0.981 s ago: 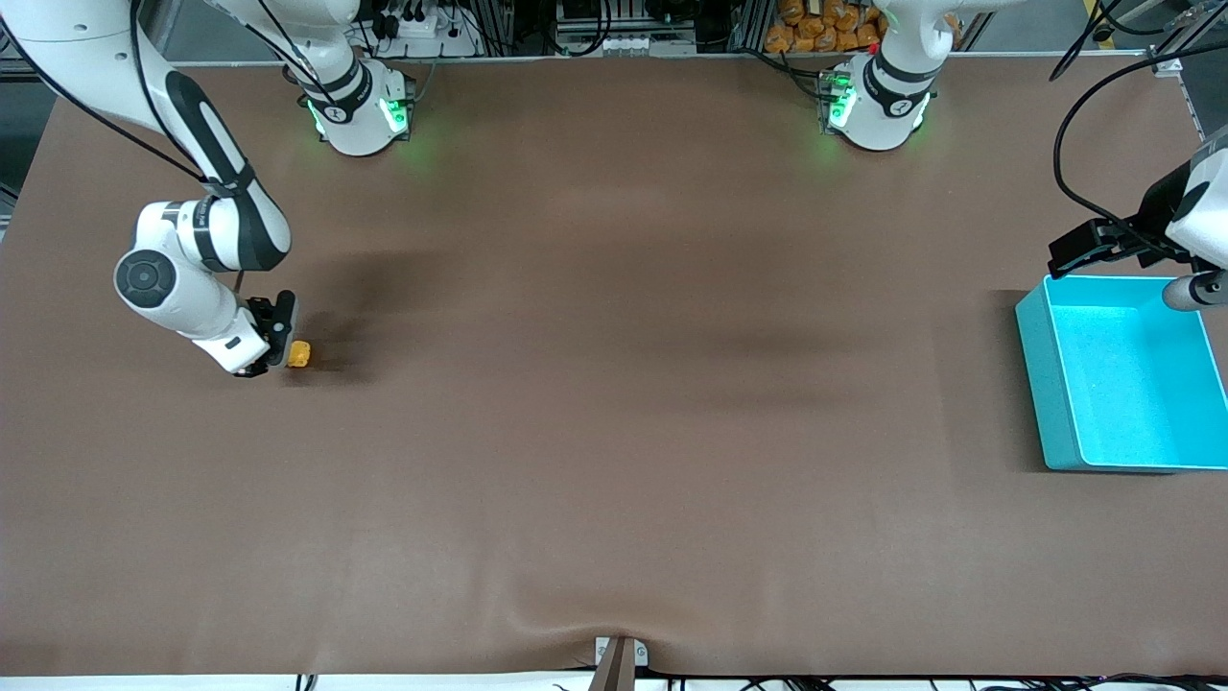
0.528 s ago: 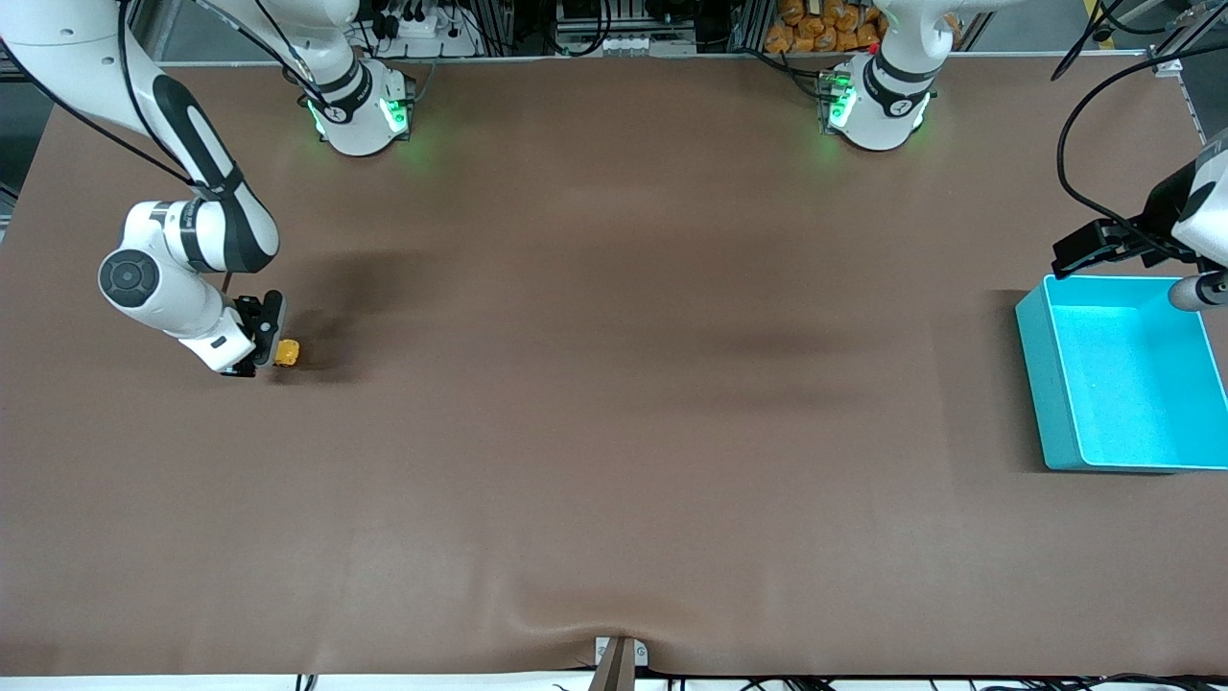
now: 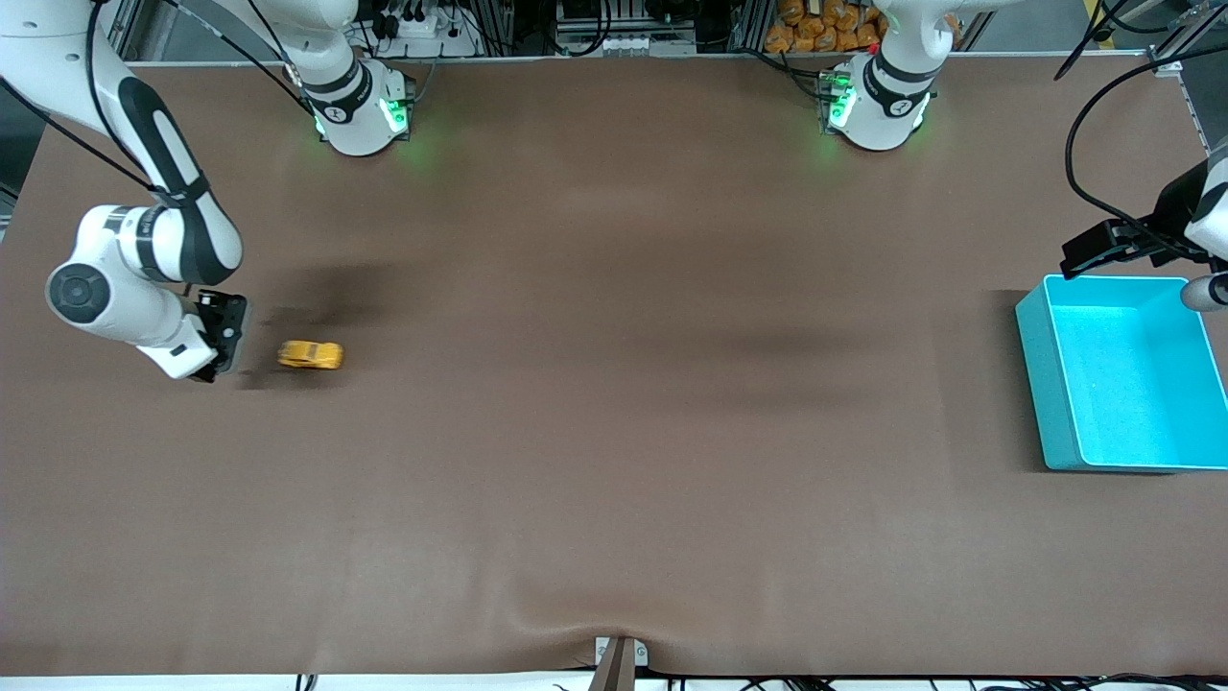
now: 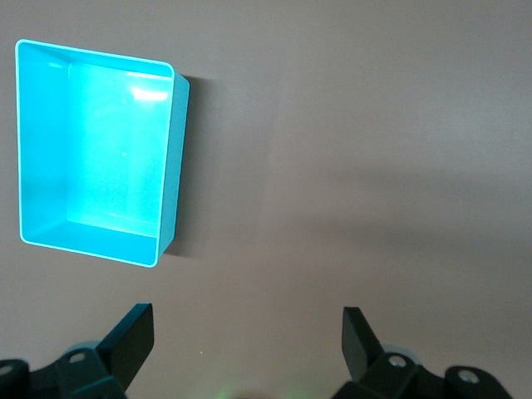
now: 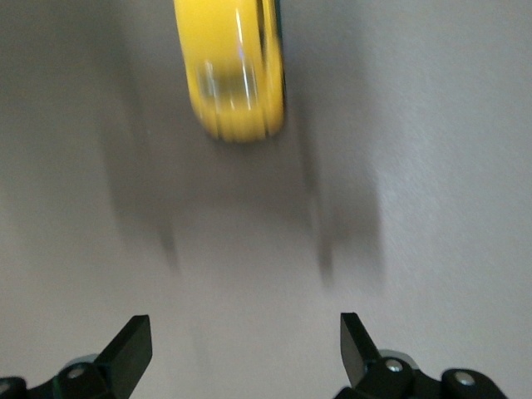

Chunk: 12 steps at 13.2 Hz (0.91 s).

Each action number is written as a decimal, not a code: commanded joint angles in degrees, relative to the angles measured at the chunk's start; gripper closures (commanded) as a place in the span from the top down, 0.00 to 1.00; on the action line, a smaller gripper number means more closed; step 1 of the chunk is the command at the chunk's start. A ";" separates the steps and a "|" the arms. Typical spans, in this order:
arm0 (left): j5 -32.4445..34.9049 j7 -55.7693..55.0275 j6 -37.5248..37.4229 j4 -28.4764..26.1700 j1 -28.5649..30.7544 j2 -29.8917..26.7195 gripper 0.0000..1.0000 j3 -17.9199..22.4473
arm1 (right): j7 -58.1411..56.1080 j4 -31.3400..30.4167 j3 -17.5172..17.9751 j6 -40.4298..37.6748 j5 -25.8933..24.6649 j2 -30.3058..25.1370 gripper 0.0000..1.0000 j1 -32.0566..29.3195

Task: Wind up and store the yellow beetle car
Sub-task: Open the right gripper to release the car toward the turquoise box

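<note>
Yellow beetle car [image 3: 310,355] on brown table [image 3: 614,432], toward right arm's end, free of any grip; body blurred in both views [image 5: 233,71], so wheels and windows hard to make out. Right gripper [image 3: 219,338] low over table just beside car, apart from it, fingers [image 5: 129,345] spread wide, nothing between them. Teal bin [image 3: 1041,384] at left arm's end, well apart from car. Left gripper [image 4: 245,345] above table near bin [image 4: 166,166], fingers [image 4: 133,332] spread, empty; left arm waits.
</note>
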 commanded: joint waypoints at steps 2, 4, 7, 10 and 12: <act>1.29 0.97 -0.33 0.01 0.40 -0.53 1.00 -0.44 | -2.17 0.93 0.88 -4.81 3.58 -1.48 1.00 -2.94; 1.29 1.05 -0.15 0.10 0.40 -0.44 1.00 -0.27 | -2.35 1.10 0.79 -5.61 4.38 -2.27 1.00 -3.12; 1.29 0.97 0.11 0.01 0.49 0.00 1.00 -0.27 | -2.35 4.08 0.79 -9.55 6.04 -2.36 1.00 -3.65; 1.12 0.97 0.73 0.10 0.58 0.61 1.00 -0.27 | -2.35 10.48 0.79 -17.71 6.93 -2.63 1.00 -3.65; 1.12 0.97 0.73 0.19 0.66 1.49 1.00 -0.27 | -2.35 14.27 0.79 -22.29 7.20 -2.63 1.00 -3.65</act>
